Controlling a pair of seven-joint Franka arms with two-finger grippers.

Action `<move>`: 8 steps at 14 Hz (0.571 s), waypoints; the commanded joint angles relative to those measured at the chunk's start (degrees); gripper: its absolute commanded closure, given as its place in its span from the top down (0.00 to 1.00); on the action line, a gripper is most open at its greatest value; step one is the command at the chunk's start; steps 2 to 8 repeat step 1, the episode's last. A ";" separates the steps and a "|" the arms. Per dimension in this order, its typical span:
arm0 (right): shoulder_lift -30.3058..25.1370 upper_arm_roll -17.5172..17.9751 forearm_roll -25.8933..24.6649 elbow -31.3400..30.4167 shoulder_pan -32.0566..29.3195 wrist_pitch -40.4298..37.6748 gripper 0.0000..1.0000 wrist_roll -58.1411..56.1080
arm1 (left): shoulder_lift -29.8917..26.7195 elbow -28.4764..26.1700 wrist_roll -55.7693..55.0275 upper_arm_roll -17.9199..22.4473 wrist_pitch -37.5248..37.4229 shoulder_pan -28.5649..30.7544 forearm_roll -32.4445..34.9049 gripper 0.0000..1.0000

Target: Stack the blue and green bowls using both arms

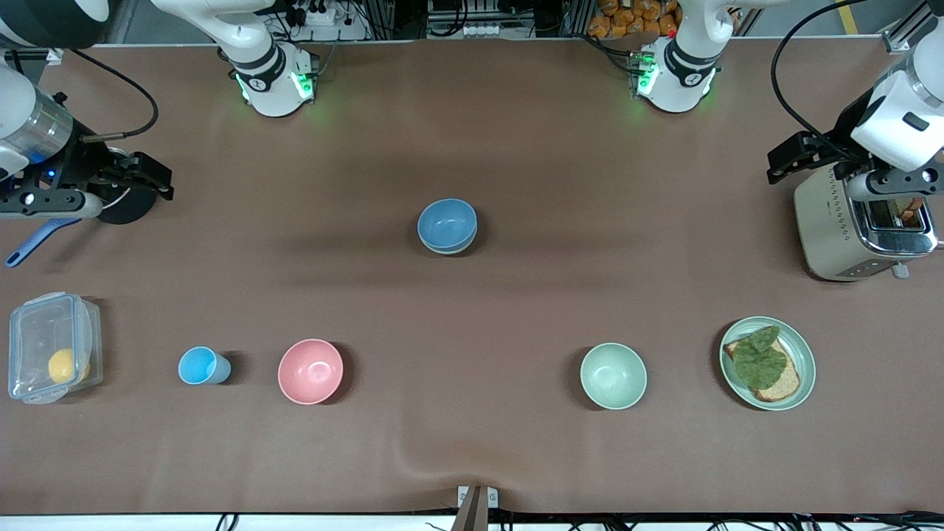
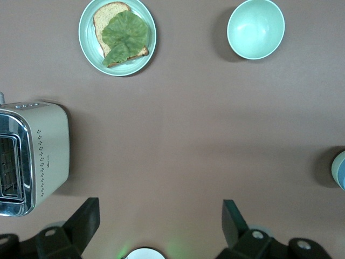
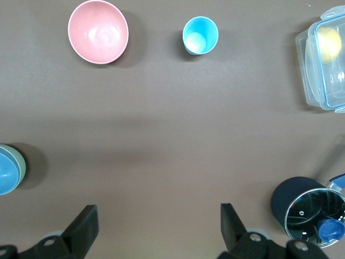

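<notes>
The stacking looks done: the blue bowl (image 1: 447, 225) sits nested in the green bowl (image 1: 451, 248) at mid-surface, only a pale rim showing beneath it. A paler mint bowl (image 1: 613, 375) lies at about five o'clock from the stack, a pink bowl (image 1: 310, 371) at seven. The left gripper (image 2: 161, 218) hangs over the toaster (image 1: 859, 228), jaws apart and empty; the right gripper (image 3: 159, 221) hangs by the black pot (image 3: 307, 208), jaws apart too. Nothing seems left but parking both arms.

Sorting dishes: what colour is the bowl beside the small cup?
Pink bowl, clearest in the front view.
</notes>
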 commanded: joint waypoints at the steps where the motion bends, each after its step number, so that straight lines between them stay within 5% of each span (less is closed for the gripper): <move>1: -0.28 0.06 -0.96 -0.26 -0.07 0.23 1.00 -0.68 | 0.29 1.00 1.37 0.14 -1.20 0.36 -1.43 1.00; 8: -0.28 0.06 -0.96 -0.26 -0.07 0.23 1.00 -0.68 | 0.29 1.00 1.37 0.14 -1.20 0.36 -1.43 1.00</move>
